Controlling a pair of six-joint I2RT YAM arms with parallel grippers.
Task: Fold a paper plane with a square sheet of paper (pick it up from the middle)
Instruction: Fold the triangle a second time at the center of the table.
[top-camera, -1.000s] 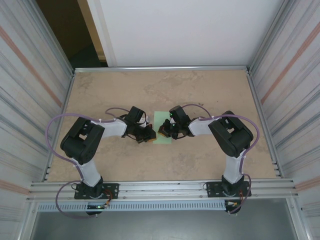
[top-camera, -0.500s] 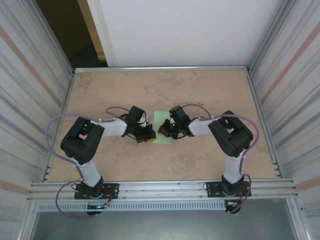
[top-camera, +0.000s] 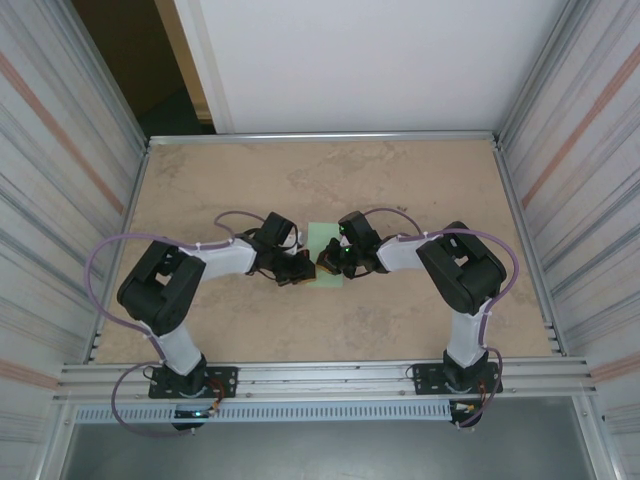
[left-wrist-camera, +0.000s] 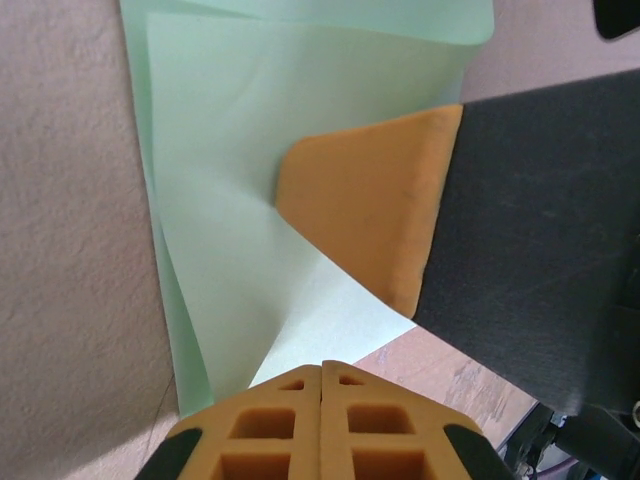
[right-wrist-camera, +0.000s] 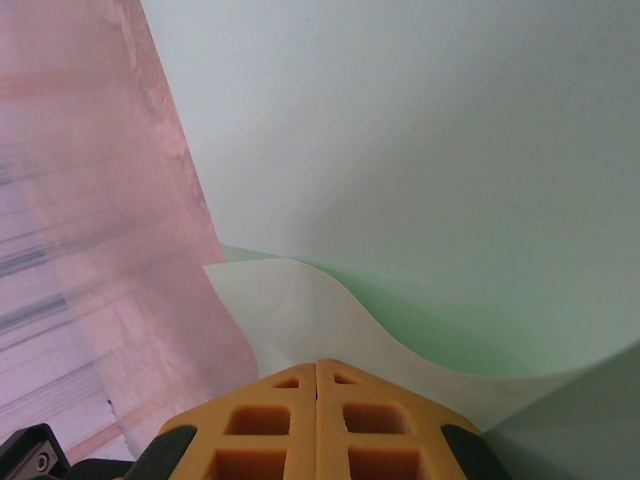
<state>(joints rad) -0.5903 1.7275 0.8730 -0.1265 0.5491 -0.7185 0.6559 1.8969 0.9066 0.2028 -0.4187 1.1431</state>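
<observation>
The left tool (left-wrist-camera: 320, 366) was fully closed, its two orange fingers pressed together with no gap. A pale flap of the sheet of paper (left-wrist-camera: 230, 150) narrowed down into that closed tip, so the tool appeared to pinch the paper by a lifted edge. Just beyond it, in the left wrist view, one orange pad (left-wrist-camera: 360, 210) of the other tool lay flat against the green surface, its black body behind it.

The right tool (right-wrist-camera: 317, 364) was shut as well, fingers meeting along a thin seam. A whitish layer of the paper curled up toward its tip and seemed caught there, while the rest of the sheet spread broad and green above it.

The paper was no longer a single flat square: the left wrist view showed at least two overlapping layers with offset edges along the left side and a diagonal crease running toward the left tool. From above, the sheet lay on the table (top-camera: 400, 190) near its middle, between the two tools, which faced each other very closely over its near part.

The left arm (top-camera: 165, 290) and right arm (top-camera: 460, 265) both bent inward from their bases at the near rail. Purple cables (top-camera: 100, 260) looped along them. Ribbed metal walls (top-camera: 60, 180) stood on both sides of the table and a white panel (top-camera: 370, 60) behind it.
</observation>
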